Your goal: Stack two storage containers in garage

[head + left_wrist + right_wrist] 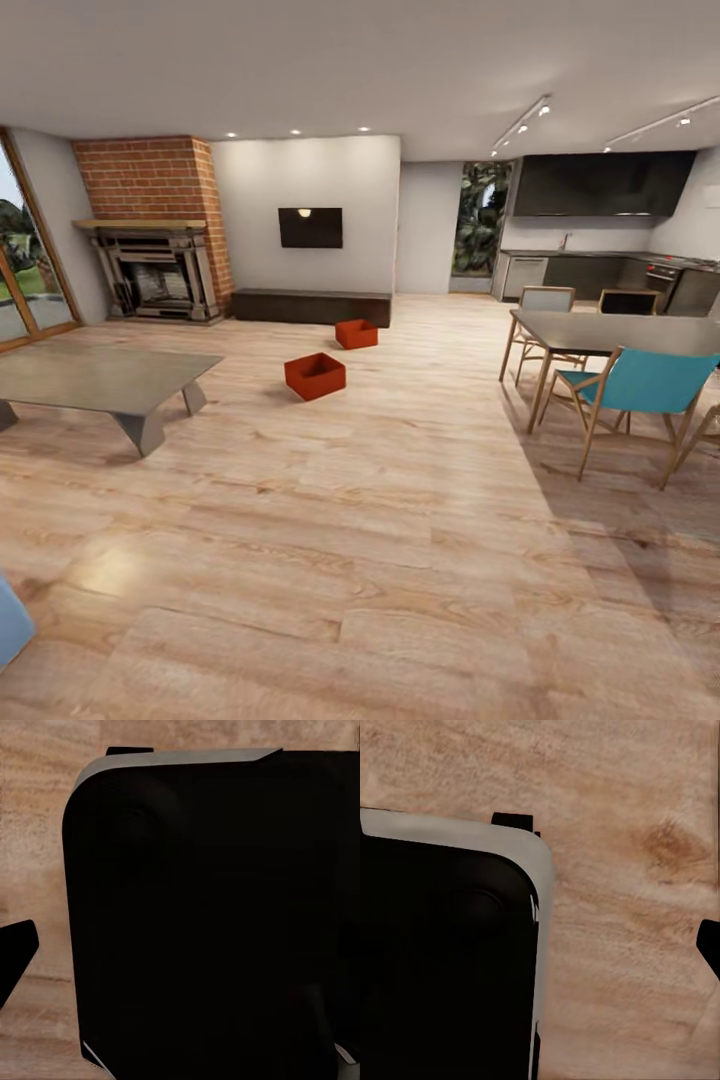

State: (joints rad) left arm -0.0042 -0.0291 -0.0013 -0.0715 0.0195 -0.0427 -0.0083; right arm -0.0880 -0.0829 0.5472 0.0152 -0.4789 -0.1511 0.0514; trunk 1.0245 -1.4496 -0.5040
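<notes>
Two storage containers stand on the light wood floor of the living room, well ahead of me in the head view. The nearer orange-red box [315, 375] sits left of centre, topless and upright. The farther one [356, 333] rests close to the long low dark cabinet [310, 306]. Of my left gripper, one dark fingertip [16, 952] pokes in at the picture's edge, over wood planks. Of my right gripper, one dark fingertip [711, 945] likewise sits at the edge. Both stand wide, holding nothing. The garage is out of view.
A low grey coffee table [100, 380] stands left of the boxes. A dining table [620, 330] with a teal chair [640, 385] and other chairs is on the right. A brick fireplace [158, 270] and wall TV [310, 227] are at the back. My black base [210, 915] sits under both wrists.
</notes>
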